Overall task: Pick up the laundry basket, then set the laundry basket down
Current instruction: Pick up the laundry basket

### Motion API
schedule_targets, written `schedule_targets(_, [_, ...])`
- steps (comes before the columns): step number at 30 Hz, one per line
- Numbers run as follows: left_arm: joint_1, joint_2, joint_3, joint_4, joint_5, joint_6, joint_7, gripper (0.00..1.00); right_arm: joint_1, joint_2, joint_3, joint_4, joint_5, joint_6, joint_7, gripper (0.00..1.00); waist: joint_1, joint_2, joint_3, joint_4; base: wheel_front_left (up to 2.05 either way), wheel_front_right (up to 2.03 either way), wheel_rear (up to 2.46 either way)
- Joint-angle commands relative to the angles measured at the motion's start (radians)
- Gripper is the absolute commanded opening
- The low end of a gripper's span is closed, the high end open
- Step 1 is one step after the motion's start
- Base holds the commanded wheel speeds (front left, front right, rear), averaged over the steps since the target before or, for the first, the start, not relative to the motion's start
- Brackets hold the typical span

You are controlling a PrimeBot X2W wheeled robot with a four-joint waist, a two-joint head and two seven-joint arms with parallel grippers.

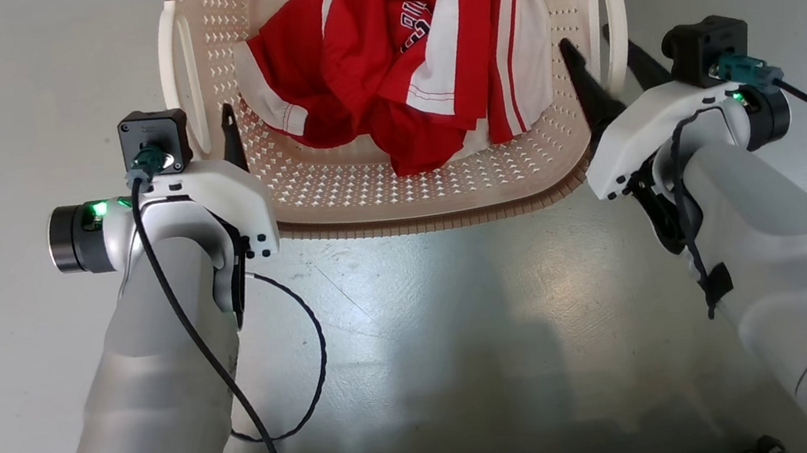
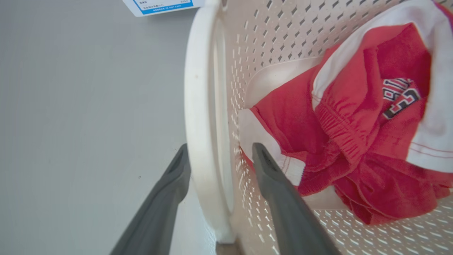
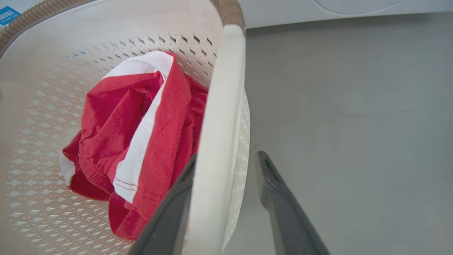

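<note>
The cream-white perforated plastic laundry basket is centred between both arms. Its white side handles are straddled by the left jaws and right jaws, parted, not yet clamped.

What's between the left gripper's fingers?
The white side handle of the laundry basket; one finger outside, one inside the basket. Left wrist view.
</note>
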Motion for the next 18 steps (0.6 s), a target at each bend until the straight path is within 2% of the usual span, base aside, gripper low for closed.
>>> schedule_targets(1, [0.01,0.029,0.012,-0.002,-0.007,0.0,-0.006,0.62,0.013,0.025,0.025,-0.001,0.013,0.006,-0.007,0.46,0.0,0.0,0.0,0.002,0.0,0.0,0.0])
schedule_targets(3, [0.006,0.029,0.004,0.0,-0.008,-0.001,-0.006,0.4,0.008,0.025,0.036,0.004,0.019,0.006,-0.007,0.39,0.0,0.0,0.0,0.005,0.0,0.0,0.0])
schedule_targets(4, [0.005,0.029,-0.001,-0.001,-0.011,-0.003,-0.006,0.29,0.005,0.025,0.041,0.007,0.021,0.006,-0.007,0.32,0.0,0.0,0.0,0.006,0.0,0.0,0.0])
schedule_targets(5, [0.005,0.029,-0.006,-0.002,-0.014,-0.004,-0.006,0.07,0.003,0.025,0.045,0.011,0.023,0.006,-0.007,0.24,0.0,0.0,-0.001,0.006,0.0,0.0,0.0])
schedule_targets(6, [0.005,0.029,-0.011,-0.002,-0.018,-0.004,-0.006,0.0,0.001,0.025,0.048,0.014,0.024,0.006,-0.007,0.07,0.0,0.0,-0.002,0.007,0.0,0.0,0.0])
schedule_targets(7, [0.005,0.029,-0.017,-0.002,-0.023,-0.005,-0.006,0.0,-0.001,0.025,0.051,0.018,0.026,0.006,-0.007,0.0,0.0,0.0,-0.003,0.008,0.0,0.0,0.0])
schedule_targets(18, [0.032,0.029,-0.087,-0.006,-0.101,-0.006,-0.006,0.0,0.001,0.025,0.06,0.071,0.037,0.006,-0.007,0.0,0.0,0.0,-0.043,0.004,0.0,0.0,0.0])
